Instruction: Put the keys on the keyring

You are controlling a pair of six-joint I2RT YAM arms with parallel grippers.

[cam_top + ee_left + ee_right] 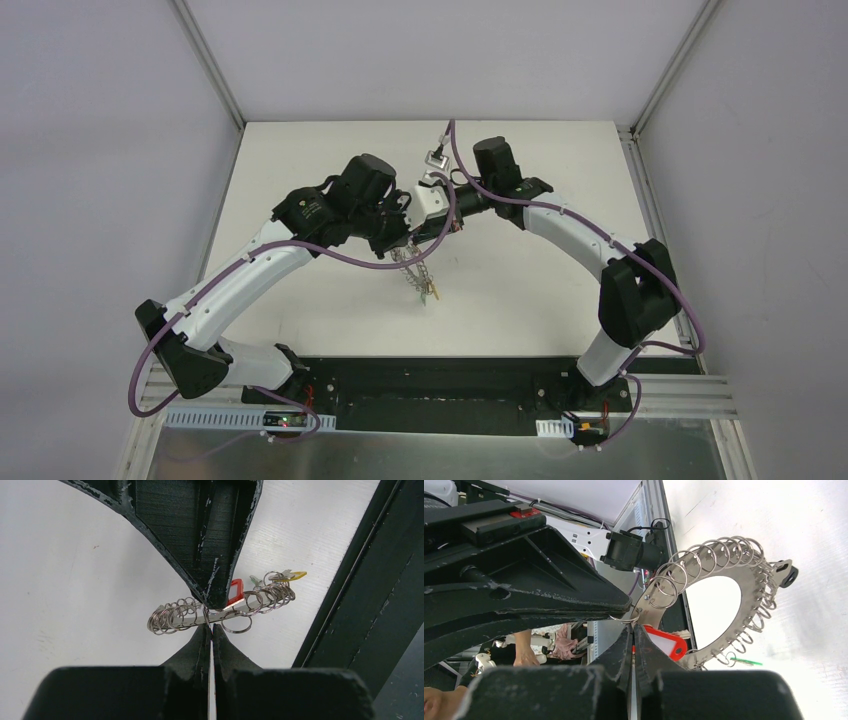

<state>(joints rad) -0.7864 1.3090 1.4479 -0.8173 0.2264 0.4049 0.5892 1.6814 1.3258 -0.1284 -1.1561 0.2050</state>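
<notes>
The keyring hangs above the table. The left gripper and right gripper meet tip to tip at its coiled rim, jaws fully closed on the wire, probably steadying it to thread the red key just beside that rim.

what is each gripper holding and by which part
Both are shut on the keyring: the left gripper and right gripper pinch its coiled rim at nearly one spot, beside the red key.

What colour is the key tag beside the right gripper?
The key tag is red; right wrist view shows it best.
</notes>
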